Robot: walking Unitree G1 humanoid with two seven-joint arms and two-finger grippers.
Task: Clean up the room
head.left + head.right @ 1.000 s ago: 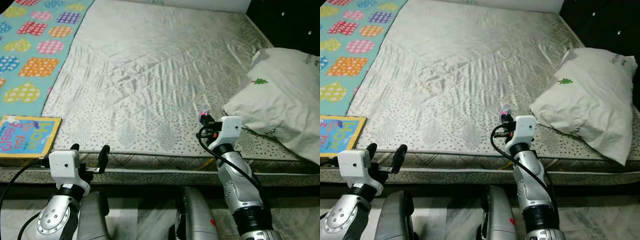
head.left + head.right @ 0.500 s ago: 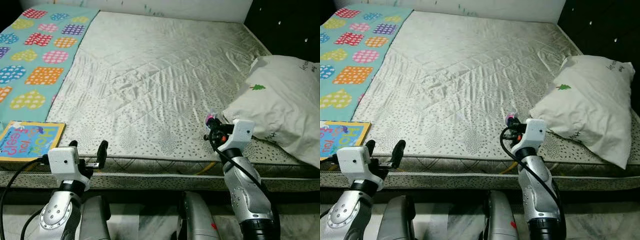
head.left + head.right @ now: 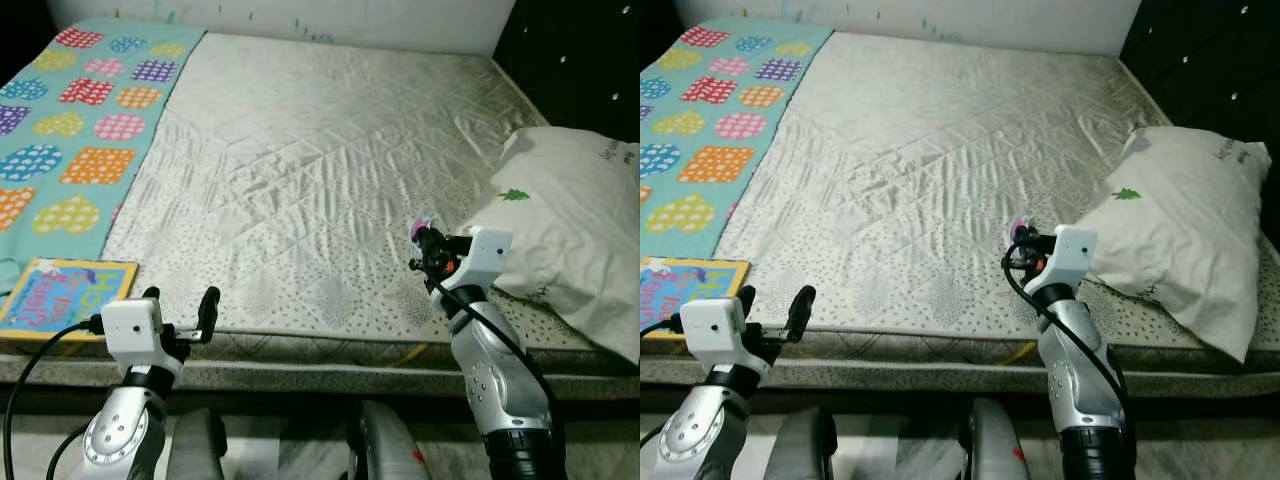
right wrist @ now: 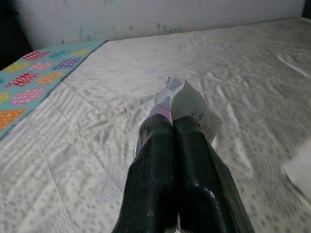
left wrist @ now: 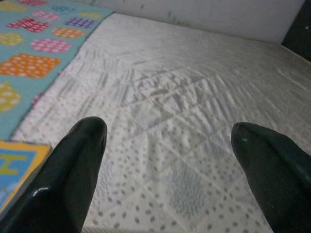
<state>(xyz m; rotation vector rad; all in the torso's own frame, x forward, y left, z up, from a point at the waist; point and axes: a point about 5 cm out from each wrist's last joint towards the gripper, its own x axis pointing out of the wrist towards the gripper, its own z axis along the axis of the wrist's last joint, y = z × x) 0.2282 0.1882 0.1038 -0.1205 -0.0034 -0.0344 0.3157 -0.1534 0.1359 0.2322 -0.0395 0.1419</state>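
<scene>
My right gripper (image 3: 422, 236) hovers low over the near right part of the mattress (image 3: 320, 150), shut on a small crumpled white and pink wrapper (image 4: 187, 108) that sticks out past its fingertips. It hangs just left of a white pillow (image 3: 570, 230). My left gripper (image 3: 180, 298) is open and holds nothing, level with the mattress's front edge. A children's book (image 3: 65, 297) with a yellow border lies flat on the bed's near left corner, left of that gripper.
A teal blanket (image 3: 90, 130) with coloured hearts covers the bed's left strip. The pillow with a small green tree print lies at the right edge. A dark wall (image 3: 580, 60) stands beyond it, and a white wall (image 3: 300, 15) runs behind the bed.
The whole picture has shifted, showing more of the bed's far end, so the camera moved. The right gripper stays shut on the wrapper; the left stays open.
</scene>
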